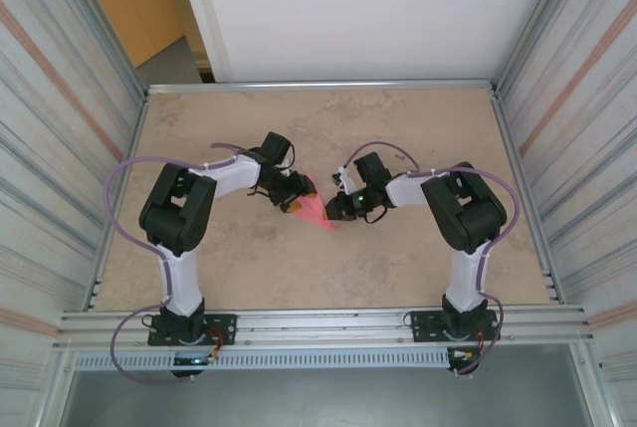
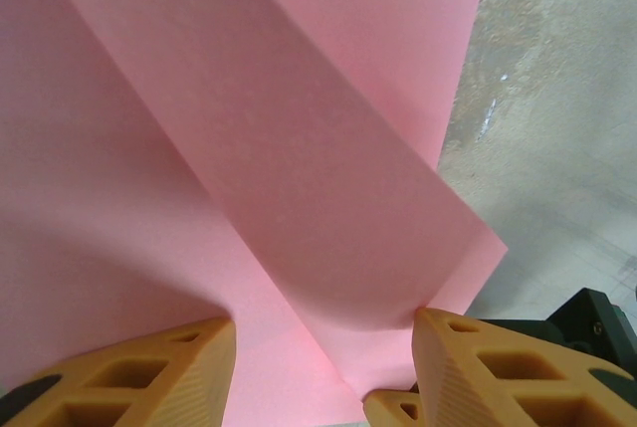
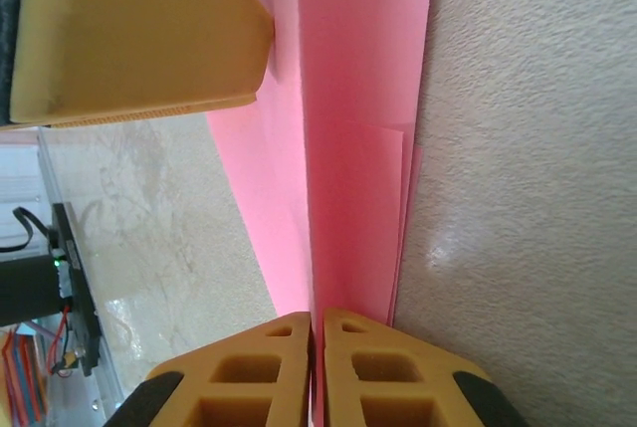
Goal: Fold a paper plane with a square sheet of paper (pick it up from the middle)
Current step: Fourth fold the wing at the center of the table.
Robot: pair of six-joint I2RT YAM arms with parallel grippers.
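Table (image 1: 398, 128): mottled beige, stone-look top, framed by metal rails.
Room: ribbed metal walls (image 1: 50, 99) on both sides, white panel (image 1: 378, 9) behind.
Square sheet of paper (image 1: 317, 212): pink, creased, mid-table between both grippers.
Left gripper (image 2: 323, 332): fingers apart, paper between them.
Right gripper (image 3: 316, 322): pinched tight on the paper.

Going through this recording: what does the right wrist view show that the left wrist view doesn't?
Right wrist: the right gripper, jaws shut on the pink-red folded paper sheet, whose layered edges show against the beige speckled tabletop. Left wrist: the left gripper, jaws apart, with a broad diagonal fold between them. Both: the same sheet and tabletop.
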